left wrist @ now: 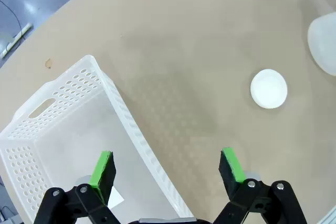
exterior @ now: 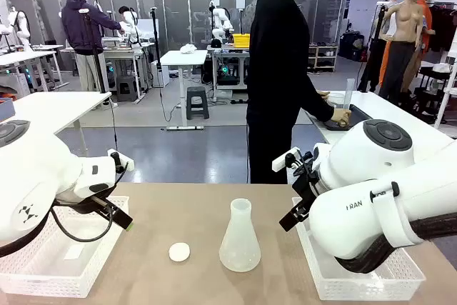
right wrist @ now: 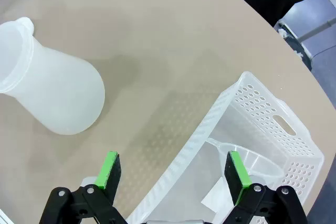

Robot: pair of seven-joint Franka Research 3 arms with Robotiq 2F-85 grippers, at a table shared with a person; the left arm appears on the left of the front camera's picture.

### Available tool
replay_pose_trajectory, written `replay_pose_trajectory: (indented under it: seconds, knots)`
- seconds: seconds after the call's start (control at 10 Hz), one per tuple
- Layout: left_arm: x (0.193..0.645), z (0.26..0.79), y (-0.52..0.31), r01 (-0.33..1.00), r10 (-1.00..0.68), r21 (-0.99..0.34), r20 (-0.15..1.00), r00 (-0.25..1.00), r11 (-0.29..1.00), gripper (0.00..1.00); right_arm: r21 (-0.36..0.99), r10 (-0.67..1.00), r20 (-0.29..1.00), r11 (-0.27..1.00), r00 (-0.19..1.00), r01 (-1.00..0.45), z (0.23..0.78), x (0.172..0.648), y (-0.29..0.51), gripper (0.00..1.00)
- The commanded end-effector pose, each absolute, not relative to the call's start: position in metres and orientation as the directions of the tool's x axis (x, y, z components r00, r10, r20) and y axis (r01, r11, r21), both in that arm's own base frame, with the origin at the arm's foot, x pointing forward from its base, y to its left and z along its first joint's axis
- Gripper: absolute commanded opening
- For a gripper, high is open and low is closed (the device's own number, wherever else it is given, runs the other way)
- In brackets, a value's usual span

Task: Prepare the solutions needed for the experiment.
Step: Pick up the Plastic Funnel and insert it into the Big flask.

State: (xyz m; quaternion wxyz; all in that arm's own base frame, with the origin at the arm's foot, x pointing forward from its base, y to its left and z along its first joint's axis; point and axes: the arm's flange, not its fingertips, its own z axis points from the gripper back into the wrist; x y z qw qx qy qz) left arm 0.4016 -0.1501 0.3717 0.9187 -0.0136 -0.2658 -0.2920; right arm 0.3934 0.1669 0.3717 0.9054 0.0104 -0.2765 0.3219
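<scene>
- Front view: frosted conical flask (exterior: 240, 239) stands mid-table, white disc (exterior: 179, 251) near it; whether it holds the solutions cannot be told.
- Right basket (right wrist: 257, 103) holds a clear funnel (right wrist: 247, 160).
- Left gripper (left wrist: 167, 156), above the left basket (left wrist: 68, 93)'s rim, and right gripper (right wrist: 172, 156) both gape, empty.

Left hand (left wrist: 168, 167) and right hand (right wrist: 173, 170) both point downward (jaws spread wide, holding nothing).

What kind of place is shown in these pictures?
Probably a robotics laboratory: a left arm and right arm stand at a table holding a conical flask, with more work tables behind.
</scene>
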Motion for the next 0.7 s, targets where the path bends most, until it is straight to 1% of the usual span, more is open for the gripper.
replay_pose_trajectory:
  seconds: [0.0, 0.6]
  knots:
    - [0.4015, 0.3717, -0.1503, 0.544, -0.530, 0.130, 0.496, 0.688, 0.829, 1.00, -0.159, 0.577, 0.507, 0.793, 0.640, -0.589, 0.3717, 0.3934, 0.1669, 1.00]
    - [0.4015, 0.3717, -0.1503, 0.544, -0.530, 0.130, 0.496, 0.688, 0.829, 1.00, -0.159, 0.577, 0.507, 0.793, 0.640, -0.589, 0.3717, 0.3934, 0.1669, 1.00]
